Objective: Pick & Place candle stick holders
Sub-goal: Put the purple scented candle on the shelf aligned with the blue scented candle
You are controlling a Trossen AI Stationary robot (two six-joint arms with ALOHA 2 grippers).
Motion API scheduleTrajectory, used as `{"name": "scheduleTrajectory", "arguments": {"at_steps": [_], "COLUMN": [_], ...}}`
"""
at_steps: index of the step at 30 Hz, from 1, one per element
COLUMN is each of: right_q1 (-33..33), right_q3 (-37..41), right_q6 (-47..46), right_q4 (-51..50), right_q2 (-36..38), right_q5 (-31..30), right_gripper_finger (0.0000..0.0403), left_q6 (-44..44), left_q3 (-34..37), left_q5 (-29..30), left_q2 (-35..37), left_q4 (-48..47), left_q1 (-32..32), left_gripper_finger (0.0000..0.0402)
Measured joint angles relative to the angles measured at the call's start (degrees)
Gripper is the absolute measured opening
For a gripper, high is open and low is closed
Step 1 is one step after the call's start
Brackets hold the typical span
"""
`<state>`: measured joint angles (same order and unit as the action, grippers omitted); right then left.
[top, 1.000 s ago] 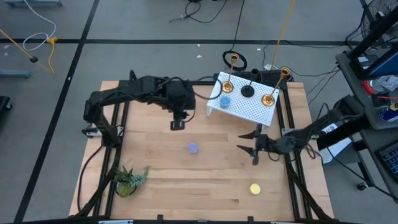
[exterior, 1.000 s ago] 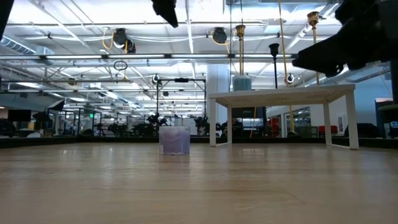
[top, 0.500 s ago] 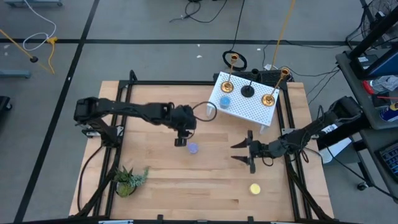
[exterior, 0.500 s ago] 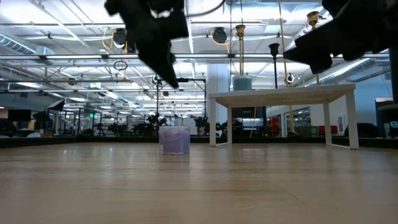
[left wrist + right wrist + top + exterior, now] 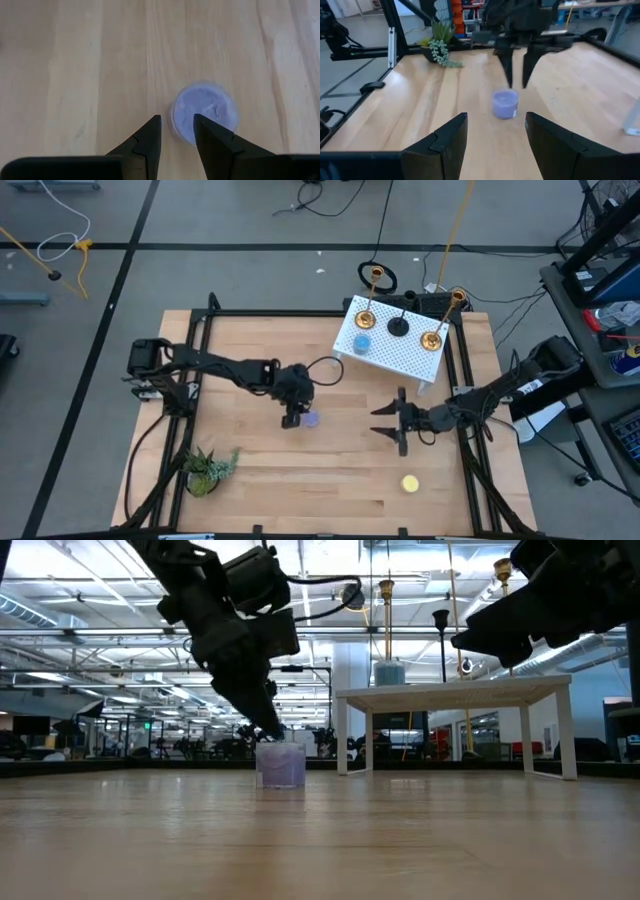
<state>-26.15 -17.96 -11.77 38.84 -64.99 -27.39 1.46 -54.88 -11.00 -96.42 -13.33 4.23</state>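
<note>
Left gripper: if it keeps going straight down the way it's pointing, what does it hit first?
Probably the wooden table, not the holder. The left gripper points down with its fingers slightly apart, just beside the low round lilac candle holder. One finger may graze its rim; depth is unclear.

Open lab hall, ceiling trusses

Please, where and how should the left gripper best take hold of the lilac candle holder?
Probably by its round side wall, coming from above: the lilac holder stands upright, low and cylindrical, alone on bare wood. The left gripper hangs beside it, fingers too narrow, so open wider and straddle it.
</note>
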Motion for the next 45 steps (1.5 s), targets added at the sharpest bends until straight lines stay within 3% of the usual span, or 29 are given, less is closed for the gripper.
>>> {"name": "scheduleTrajectory", "arguments": {"at_steps": [10, 16, 21, 31, 38, 45], "right_q1": [4.80, 7.03, 7.45, 10.18, 13.18, 14.48], "right_q3": [0.00, 0.00, -0.02, -1.77, -7.42, -10.91], "right_q6": [0.65, 0.46, 0.38, 0.49, 2.61, 4.05], "right_q4": [-1.00, 0.89, 5.62, 24.23, 24.42, 24.26], "right_q2": [-0.19, -4.68, -10.59, -25.72, -33.39, -34.71], "right_q5": [-1.08, -0.90, -0.96, 8.51, 9.54, 11.71], "right_gripper_finger": [0.0255, 0.0288, 0.0287, 0.0279, 0.0279, 0.0279], "left_q6": [-3.72, -3.70, -3.74, -6.72, -3.60, 1.51], "left_q3": [1.86, 1.84, 1.62, -0.73, -5.06, -8.78], "left_q5": [-0.57, -0.73, -0.79, -0.33, 0.72, 1.14], "left_q2": [-0.02, -2.15, -4.28, -2.49, -2.51, -2.93], "left_q4": [1.88, 3.11, 5.99, 12.52, 17.77, 17.83], "left_q1": [-0.44, -0.39, -0.24, -0.27, -1.62, -2.64], "left_gripper_finger": [0.0118, 0.0064, 0.0010, 0.0006, 0.0005, 0.0004]}}
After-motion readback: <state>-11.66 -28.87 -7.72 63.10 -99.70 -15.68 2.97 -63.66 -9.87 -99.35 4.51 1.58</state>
